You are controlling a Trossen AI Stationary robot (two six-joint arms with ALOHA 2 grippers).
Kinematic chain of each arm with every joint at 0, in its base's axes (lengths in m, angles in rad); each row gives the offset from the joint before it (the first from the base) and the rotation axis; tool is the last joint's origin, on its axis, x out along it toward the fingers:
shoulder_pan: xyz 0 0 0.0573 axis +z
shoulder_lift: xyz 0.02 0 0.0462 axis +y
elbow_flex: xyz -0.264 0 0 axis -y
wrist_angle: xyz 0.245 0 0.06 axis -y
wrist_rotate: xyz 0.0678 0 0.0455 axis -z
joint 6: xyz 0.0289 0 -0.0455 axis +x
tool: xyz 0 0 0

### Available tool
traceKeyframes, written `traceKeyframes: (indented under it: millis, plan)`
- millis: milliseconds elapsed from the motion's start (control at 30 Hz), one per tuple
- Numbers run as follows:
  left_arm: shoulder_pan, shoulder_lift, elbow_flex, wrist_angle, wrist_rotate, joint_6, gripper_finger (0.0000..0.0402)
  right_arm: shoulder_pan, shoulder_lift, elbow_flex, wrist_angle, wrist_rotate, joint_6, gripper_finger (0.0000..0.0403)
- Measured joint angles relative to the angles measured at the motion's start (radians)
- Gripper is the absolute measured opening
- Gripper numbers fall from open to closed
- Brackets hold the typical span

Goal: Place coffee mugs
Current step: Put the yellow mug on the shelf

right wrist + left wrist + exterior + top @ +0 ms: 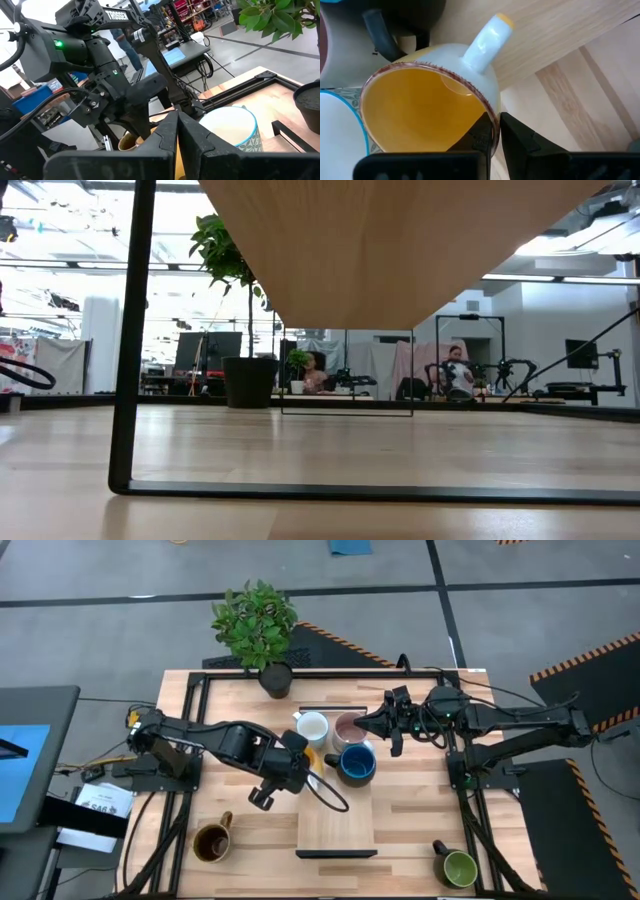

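Observation:
The orange mug (pixel 322 758) (pixel 420 110) sits among three mugs on a raised wooden board (pixel 335 820): white and pale blue (pixel 313 727), pinkish-mauve (pixel 346 725) and dark blue (pixel 357 763). My left gripper (pixel 312 762) (pixel 493 137) is shut on the orange mug. My right gripper (pixel 372 724) (pixel 177 127) is shut, above the right side of the pinkish-mauve mug. The glossy brown mug (pixel 212 840) stands near the table's near left corner. The green mug (pixel 458 867) stands near the near right corner. My left gripper pinches the orange mug's rim (pixel 492 112) to one side of its pale handle (pixel 487 37), with one finger (pixel 480 137) inside the cup and one (pixel 517 140) outside. The fingers slant down from above. Whether the mug's base rests on the board does not show. My right gripper is close to the pinkish-mauve mug's rim, but I cannot tell whether it touches it.
A potted plant (pixel 258 625) stands at the table's far edge, just behind the board. A black metal frame (pixel 185 740) runs round the tabletop. In the low view the board's underside (pixel 400 250) and its black leg (pixel 130 340) show. People sit far off in the room.

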Motion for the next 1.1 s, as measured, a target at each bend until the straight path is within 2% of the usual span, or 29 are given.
traceKeyframes:
  millis: [600, 1100]
  plan:
    - [0.0, 0.0, 0.0, 0.026, -0.023, -0.005, 0.0022, 0.0, 0.0, 0.0, 0.0, 0.0, 0.0, 0.004]
    - [-0.001, -0.002, 0.0, 0.035, -0.044, -0.014, 0.0107, 0.0, 0.0, 0.0, 0.0, 0.0, 0.0, 0.004]
